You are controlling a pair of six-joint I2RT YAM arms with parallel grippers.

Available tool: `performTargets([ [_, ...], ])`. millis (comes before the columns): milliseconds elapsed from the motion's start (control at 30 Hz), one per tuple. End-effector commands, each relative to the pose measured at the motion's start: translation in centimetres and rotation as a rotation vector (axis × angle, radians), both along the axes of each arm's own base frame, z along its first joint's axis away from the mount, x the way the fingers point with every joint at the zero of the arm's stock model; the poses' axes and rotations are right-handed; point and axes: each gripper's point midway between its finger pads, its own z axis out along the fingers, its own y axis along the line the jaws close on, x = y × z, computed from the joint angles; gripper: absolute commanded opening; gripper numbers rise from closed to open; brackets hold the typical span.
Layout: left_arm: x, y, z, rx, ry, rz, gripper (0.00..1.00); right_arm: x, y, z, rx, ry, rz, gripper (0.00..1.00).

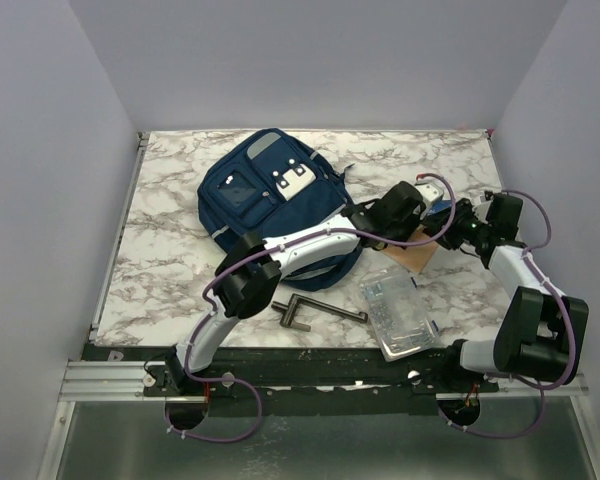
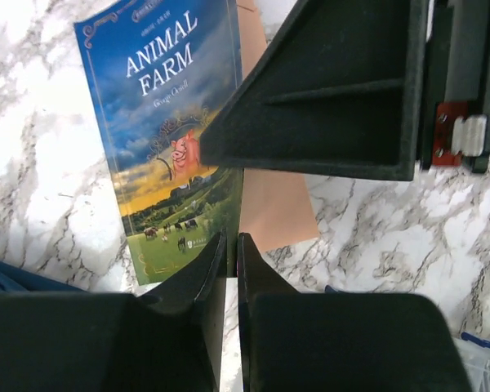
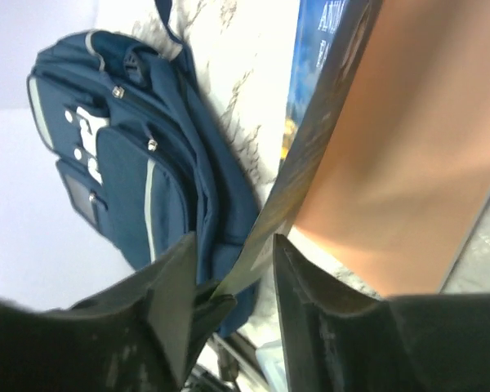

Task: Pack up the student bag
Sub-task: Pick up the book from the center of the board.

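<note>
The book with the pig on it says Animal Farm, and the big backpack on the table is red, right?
Not quite. The backpack is navy blue, not red, as the top view shows. The rest is right: the book with the pig does say Animal Farm.

Animal Farm pbk overlapping tan sheet; clear plastic box & black metal bar on marble tbl

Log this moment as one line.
left tool: closed on book edge | right tool: open around book | bag: on table, book outside it
</note>
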Motion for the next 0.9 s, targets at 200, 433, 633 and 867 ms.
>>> performTargets([
  [200,-4.5,-2.0,-1.9,-0.100,0.271,-0.157,0.29,-0.3,-6.8,-3.1,-0.181,0.040,-0.101,0.79],
  [433,-3.7,-0.2,1.3,-0.277,0.485,-0.183,0.68,0.3,-8.0,-6.7,-0.227,0.087,-0.121,0.82],
  [633,0.0,1.3,3.1,-0.342,0.532,-0.047,0.74,3.0,-9.8,-9.8,-0.299,0.150,-0.109,0.82],
  [867,5.5,2.6,0.6,-0.256,0.493,0.159,0.83,4.4,-6.5,-11.9,-0.432,0.200,0.044,0.76],
])
